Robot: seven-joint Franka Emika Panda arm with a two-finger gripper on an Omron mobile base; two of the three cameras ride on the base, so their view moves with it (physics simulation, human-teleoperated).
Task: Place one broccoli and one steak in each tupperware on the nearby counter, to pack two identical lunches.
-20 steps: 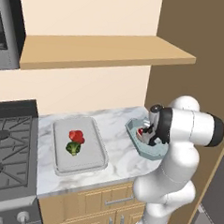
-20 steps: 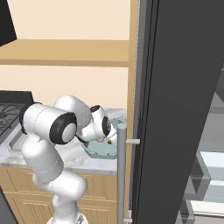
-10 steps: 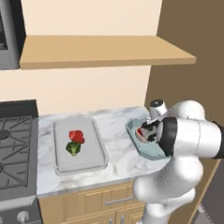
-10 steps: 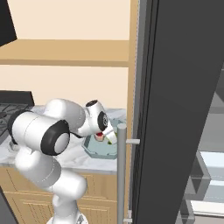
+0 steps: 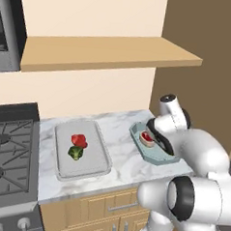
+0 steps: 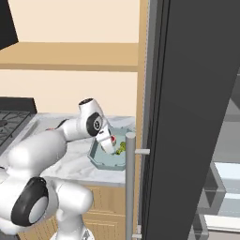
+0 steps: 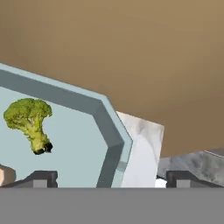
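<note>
Broccoli (image 7: 28,122) flat in teal tupperware (image 7: 109,131), stem toward pincer (image 7: 107,178); pincer wide open, empty.

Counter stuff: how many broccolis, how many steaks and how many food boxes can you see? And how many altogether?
Broccoli: 2, one in the grey tray at, one in the teal container at.
Steak: 1, in the teal container at.
Containers: 2, both on the counter.
Total: 5.
</note>
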